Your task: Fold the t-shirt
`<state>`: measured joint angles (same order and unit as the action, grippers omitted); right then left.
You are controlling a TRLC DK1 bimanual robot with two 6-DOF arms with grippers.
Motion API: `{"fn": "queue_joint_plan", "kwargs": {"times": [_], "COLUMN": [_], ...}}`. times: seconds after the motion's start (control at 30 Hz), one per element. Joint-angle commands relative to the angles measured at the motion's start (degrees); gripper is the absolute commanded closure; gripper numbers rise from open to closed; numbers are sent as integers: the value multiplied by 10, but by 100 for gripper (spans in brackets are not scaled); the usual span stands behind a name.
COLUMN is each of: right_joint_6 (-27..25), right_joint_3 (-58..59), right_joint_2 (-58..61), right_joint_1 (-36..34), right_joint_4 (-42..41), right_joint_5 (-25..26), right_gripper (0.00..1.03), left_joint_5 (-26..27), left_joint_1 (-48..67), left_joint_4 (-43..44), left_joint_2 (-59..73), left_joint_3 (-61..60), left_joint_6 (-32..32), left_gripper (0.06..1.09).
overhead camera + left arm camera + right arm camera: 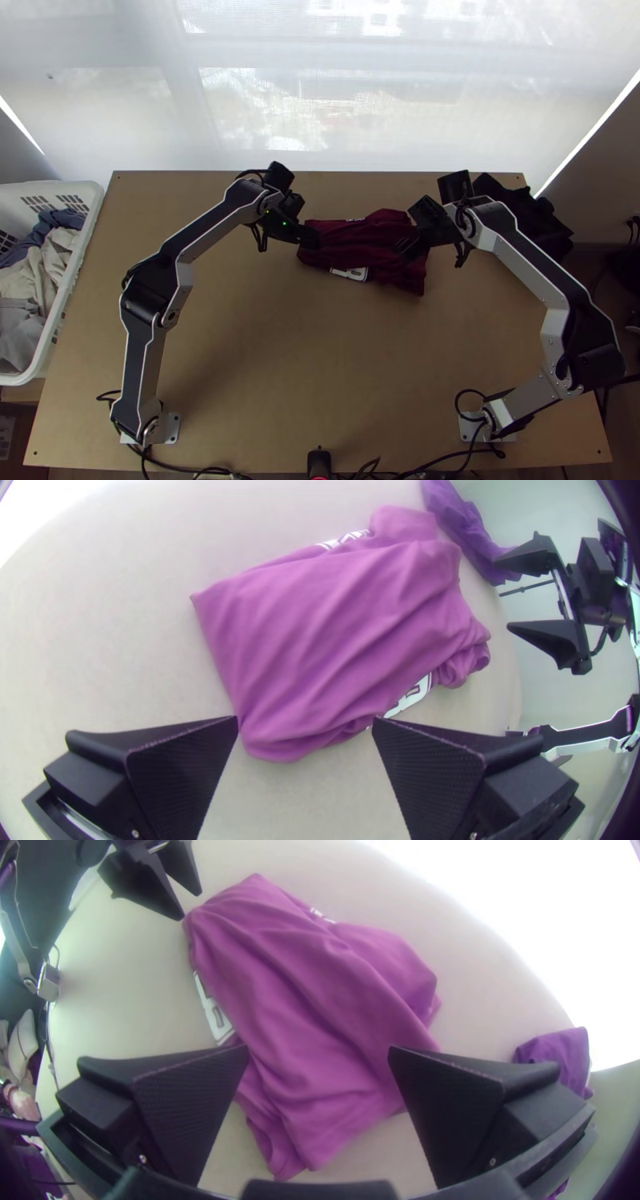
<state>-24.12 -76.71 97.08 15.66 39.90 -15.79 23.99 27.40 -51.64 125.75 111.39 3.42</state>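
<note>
1. T-shirt (360, 240) lay bundled and wrinkled on the worktop (304, 360), upper middle of the frame.
2. Left end effector (312, 238) hung at its left end, fingers apart.
3. Right end effector (406, 246) hung at its right end, fingers apart.

No text can be read, as the white print (350, 274) at the near and far edges of the t-shirt (360, 244) is partly hidden by folds.
</note>
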Motion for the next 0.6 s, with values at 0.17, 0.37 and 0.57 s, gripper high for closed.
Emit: {"fn": "queue_joint_plan", "kwargs": {"times": [0.17, 0.37, 0.57], "right_joint_6": [-124, -159, -152], "right_joint_3": [131, 198, 200], "right_joint_2": [-37, -32, -22], "right_joint_1": [148, 188, 213], "right_joint_4": [-194, -321, -323], "right_joint_5": [117, 139, 140], "right_gripper": [5, 5, 5], "left_joint_5": [2, 2, 2], "left_joint_1": [-1, 8, 6], "left_joint_4": [-2, -3, -3], "left_joint_2": [29, 60, 78], "left_joint_3": [72, 96, 101], "left_joint_6": [9, 10, 9], "left_gripper": [10, 10, 10]}}
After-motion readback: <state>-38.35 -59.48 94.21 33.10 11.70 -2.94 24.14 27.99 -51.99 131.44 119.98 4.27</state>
